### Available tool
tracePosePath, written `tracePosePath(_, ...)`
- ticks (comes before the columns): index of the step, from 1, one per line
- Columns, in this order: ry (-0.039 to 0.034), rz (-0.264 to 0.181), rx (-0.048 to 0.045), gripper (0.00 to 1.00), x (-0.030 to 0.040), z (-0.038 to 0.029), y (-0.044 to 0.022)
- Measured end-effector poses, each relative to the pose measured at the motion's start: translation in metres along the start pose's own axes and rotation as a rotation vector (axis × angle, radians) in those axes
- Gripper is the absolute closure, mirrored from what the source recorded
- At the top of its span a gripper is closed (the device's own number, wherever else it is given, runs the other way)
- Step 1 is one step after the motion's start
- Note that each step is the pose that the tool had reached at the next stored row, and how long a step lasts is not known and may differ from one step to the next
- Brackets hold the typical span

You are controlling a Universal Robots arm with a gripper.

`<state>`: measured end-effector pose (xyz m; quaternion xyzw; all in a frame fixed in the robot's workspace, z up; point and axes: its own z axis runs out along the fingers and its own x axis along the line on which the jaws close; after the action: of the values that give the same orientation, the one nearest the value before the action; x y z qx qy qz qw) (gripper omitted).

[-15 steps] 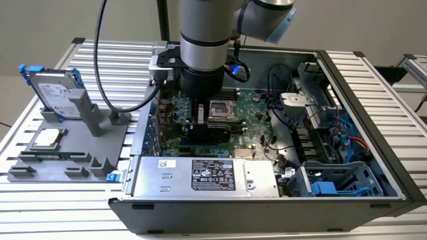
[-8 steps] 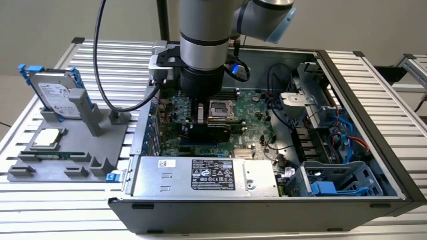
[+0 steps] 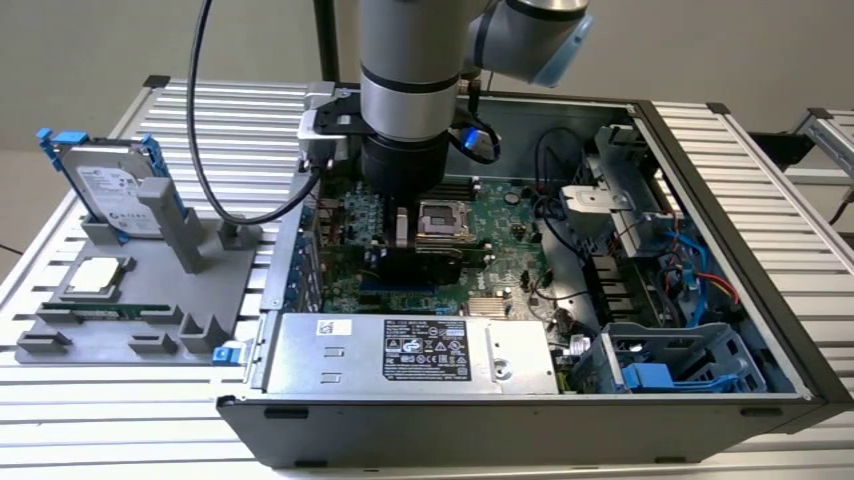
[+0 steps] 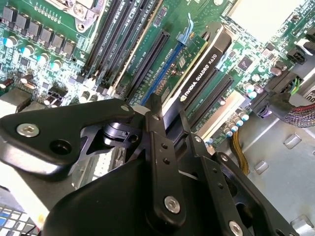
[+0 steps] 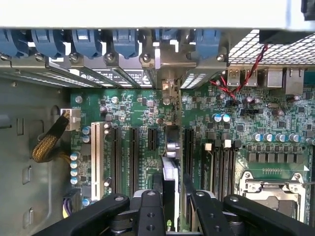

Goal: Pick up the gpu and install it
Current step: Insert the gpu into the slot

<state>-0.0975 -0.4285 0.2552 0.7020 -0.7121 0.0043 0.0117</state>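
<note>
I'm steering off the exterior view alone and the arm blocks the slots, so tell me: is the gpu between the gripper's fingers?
Observer: Yes. In the first wrist view the gpu stands edge-on, with the gripper closed on either side of it.
Operator: Which way does its far end point?
Observer: Toward the rear slot covers, under the blue latches.
Operator: Which slot is it at?
Observer: In the second wrist view it runs alongside the long blue slot. I can't tell whether it's seated.
</note>
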Motion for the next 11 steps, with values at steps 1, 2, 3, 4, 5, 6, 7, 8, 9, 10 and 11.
tracePosePath(1, -0.0009, 0.000, 0.0003, 1.00, 0.0000, 0.0005, 0.0000)
tracePosePath(2, -0.0017, 0.000, 0.0007, 1.00, 0.0000, 0.0012, 0.0001)
tracePosePath(3, -0.0015, 0.000, 0.0005, 1.00, 0.0000, 0.0017, 0.0003)
tracePosePath(4, -0.0012, 0.000, 0.0004, 1.00, 0.0000, 0.0021, 0.0005)
tracePosePath(5, -0.0010, 0.000, 0.0003, 1.00, 0.0000, 0.0025, 0.0007)
tracePosePath(6, -0.0009, 0.000, 0.0003, 1.00, 0.0000, 0.0029, 0.0008)
tracePosePath(7, -0.0009, 0.000, 0.0004, 1.00, 0.0000, 0.0031, 0.0009)
tracePosePath(8, -0.0011, 0.000, 0.0004, 1.00, 0.0000, 0.0032, 0.0009)
tracePosePath(9, -0.0013, 0.000, 0.0006, 1.00, 0.0000, 0.0033, 0.0009)
tracePosePath(10, -0.0014, 0.000, 0.0006, 1.00, -0.0001, 0.0034, 0.0009)
tracePosePath(11, -0.0014, 0.000, 0.0006, 1.00, -0.0001, 0.0034, 0.0009)
